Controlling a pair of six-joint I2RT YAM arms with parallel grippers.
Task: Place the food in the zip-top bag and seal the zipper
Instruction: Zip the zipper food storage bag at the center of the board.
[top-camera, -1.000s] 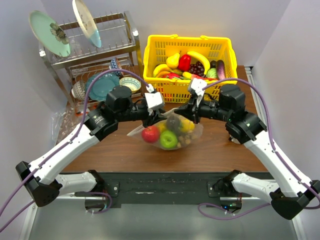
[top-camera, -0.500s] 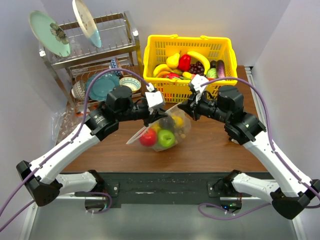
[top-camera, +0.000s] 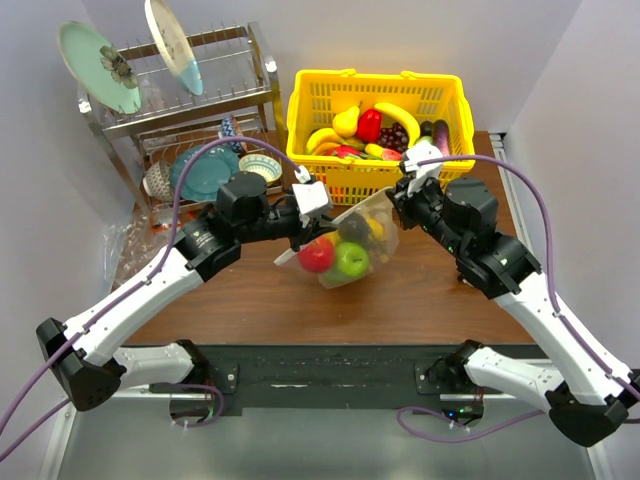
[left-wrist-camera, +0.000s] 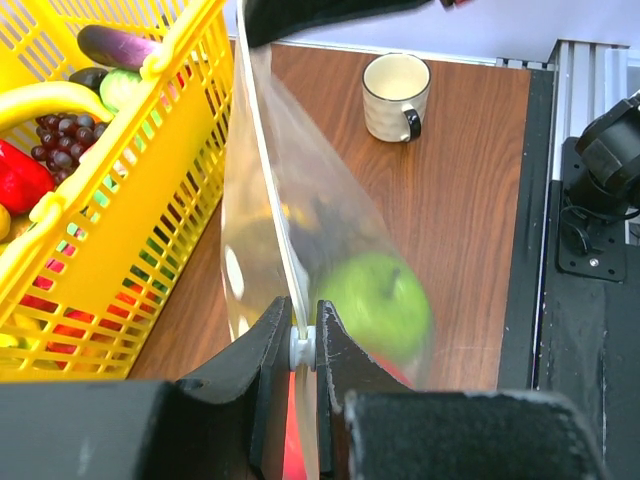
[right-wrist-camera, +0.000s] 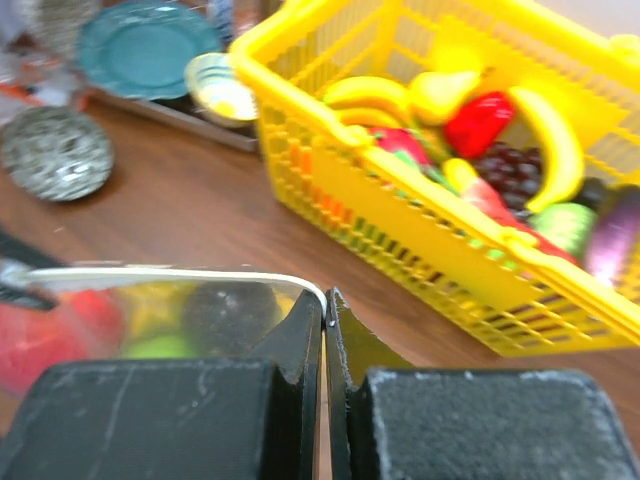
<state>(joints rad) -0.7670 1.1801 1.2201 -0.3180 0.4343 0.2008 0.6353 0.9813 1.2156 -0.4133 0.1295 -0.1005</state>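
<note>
Fruit sits inside the clear plastic zip-top bag (left-wrist-camera: 245, 200), a round red fruit (top-camera: 316, 256) beside a green toy apple (top-camera: 351, 260), and we hold it over the brown wooden tabletop (top-camera: 250, 300), our left jaws pinched on its thin zipper strip (left-wrist-camera: 268, 180), our right jaws pinched on its far corner.

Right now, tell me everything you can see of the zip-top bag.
The bag is a clear, soft plastic pouch with a thin strip along its mouth edge. It hangs tilted, held in two places: the left fingers pinch the slider partway along the strip, the right fingers pinch one corner. Inside are a green apple, a red fruit and darker pieces. Whether its bottom touches the table is unclear.
</note>
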